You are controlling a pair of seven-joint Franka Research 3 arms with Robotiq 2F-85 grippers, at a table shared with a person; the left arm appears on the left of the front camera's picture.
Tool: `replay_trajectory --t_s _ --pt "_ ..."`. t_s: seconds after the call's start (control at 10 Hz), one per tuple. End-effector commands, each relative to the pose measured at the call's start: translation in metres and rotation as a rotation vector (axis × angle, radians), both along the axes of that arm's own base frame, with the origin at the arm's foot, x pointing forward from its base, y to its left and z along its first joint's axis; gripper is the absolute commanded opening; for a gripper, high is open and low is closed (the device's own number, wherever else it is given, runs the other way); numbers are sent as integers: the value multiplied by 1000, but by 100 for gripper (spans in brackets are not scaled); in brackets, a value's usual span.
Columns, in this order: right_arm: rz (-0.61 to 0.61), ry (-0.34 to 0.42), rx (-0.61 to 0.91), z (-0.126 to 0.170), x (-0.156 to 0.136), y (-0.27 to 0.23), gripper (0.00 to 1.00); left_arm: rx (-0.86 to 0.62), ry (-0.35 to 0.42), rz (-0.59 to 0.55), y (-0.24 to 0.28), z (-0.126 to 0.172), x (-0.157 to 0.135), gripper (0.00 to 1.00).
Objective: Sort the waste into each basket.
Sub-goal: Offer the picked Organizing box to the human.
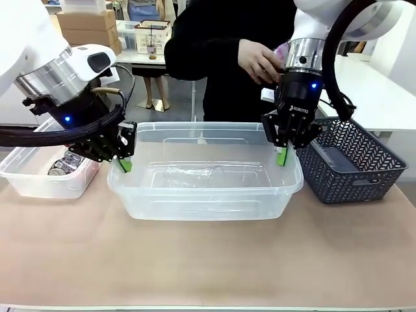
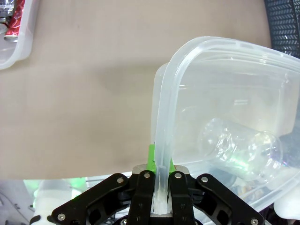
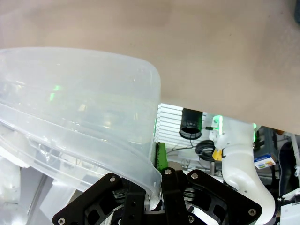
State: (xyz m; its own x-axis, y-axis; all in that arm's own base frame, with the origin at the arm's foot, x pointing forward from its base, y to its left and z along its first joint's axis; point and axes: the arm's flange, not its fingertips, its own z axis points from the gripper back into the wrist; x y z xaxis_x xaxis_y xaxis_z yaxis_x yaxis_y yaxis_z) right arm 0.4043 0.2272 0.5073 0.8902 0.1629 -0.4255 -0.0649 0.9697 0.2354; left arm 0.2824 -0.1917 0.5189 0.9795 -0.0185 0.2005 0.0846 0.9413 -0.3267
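Front view: the left claw point(image 1: 123, 162) and right claw point(image 1: 281, 155) each pinch an end rim of the middle tub point(image 1: 208, 201), which has a clear bottle point(image 1: 188, 173) inside.
Left wrist view: the left claw point(image 2: 161, 164) is clamped on the tub's rim, with the bottle point(image 2: 241, 147) inside.
Right wrist view: the right claw point(image 3: 155, 185) grips the rim.

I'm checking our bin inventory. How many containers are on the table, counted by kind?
Clear plastic tubs: 2 (large middle tub, small left tub)
Dark grey lattice basket: 1
Total: 3
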Motion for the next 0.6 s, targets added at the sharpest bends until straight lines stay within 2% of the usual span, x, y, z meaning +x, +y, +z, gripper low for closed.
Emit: replay_trajectory --t_s 0.0,0.5 --pt "-6 5 2 1 -5 -3 0 10 -6 15 7 -2 1 0" --pt "-6 5 2 1 -5 -3 0 10 -6 15 7 -2 1 0"
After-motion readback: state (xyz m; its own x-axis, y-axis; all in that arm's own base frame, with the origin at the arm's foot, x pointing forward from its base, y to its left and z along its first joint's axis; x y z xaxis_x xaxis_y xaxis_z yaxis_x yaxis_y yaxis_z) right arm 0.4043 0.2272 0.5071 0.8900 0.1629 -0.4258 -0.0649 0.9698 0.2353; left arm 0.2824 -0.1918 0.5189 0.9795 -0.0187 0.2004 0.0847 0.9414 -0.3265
